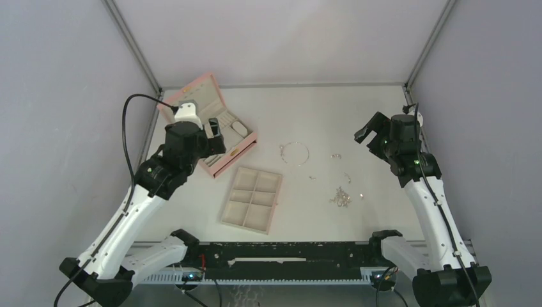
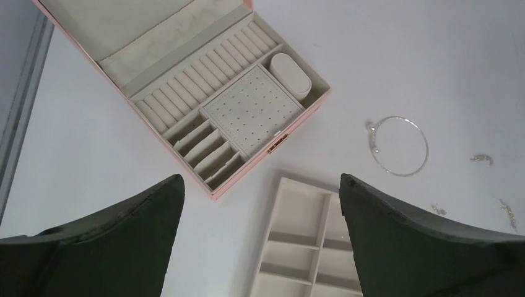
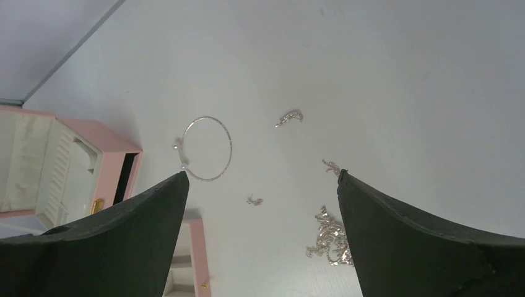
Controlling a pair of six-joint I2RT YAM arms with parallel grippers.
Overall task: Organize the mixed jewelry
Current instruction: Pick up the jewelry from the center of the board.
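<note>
left end effector (image 2: 260,179), right end effector (image 3: 263,174) released, empty; mixed jewelry (image 1: 340,197) loose on table (image 1: 319,115) by tray (image 1: 252,199).

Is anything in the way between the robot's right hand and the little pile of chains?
No, nothing visible is in the way. The open right gripper hangs over the bare table. The chain cluster lies uncovered on it with nothing on top.

High rear camera looks down; both nearer wrist views share the silver loop (image 2: 427,148).

Left gripper (image 2: 260,177), right gripper (image 3: 263,173): jaws apart
</note>
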